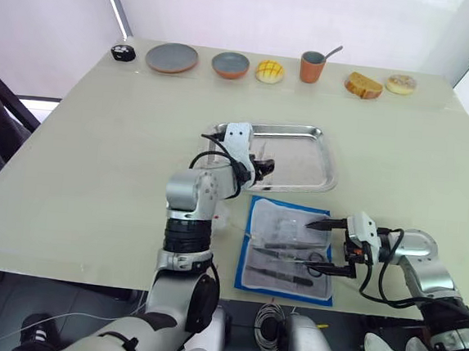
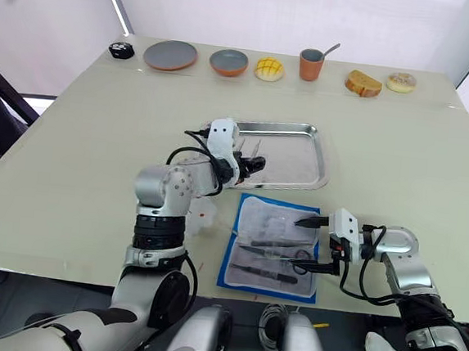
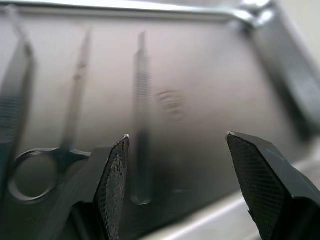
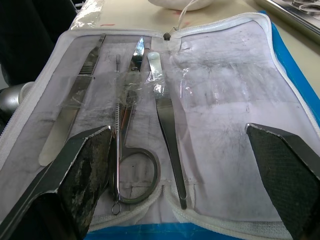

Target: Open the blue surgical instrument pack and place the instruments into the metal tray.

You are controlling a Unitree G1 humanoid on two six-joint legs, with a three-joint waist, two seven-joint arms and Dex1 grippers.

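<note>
Item: blue surgical instrument pack [image 1: 287, 248], lying unzipped and flat at the near edge of the table [image 1: 97, 147], clear inner sleeve up, just in front of the metal tray [image 1: 322, 154]. Contents seen in the right wrist view: 1 pair of ring-handled scissors [image 4: 131, 150], 1 pair of tweezers [image 4: 167, 125], 1 flat serrated tool [image 4: 75, 100], all tucked under plastic bands. Tray contents seen in the left wrist view: at least 3 slim instruments, including a ring-handled piece [image 3: 35, 170] and a ribbed handle [image 3: 141, 115]. Left claw [image 1: 261, 166]: fingers apart, holding nothing, poised over the tray's near left part. Right claw [image 1: 325, 247]: fingers spread wide, holding nothing, hovering over the right half of the open pack. Far edge of table: 2 round plates, pastries, a cup with spoon, not involved. Status: pack opened, transfer partly done, roughly half by appearance. Next move, judged: left claw goes back to the pack for 1 remaining tool, likely the tweezers, pinches its shaft and slides it free of the band before carrying it to the tray.
</note>
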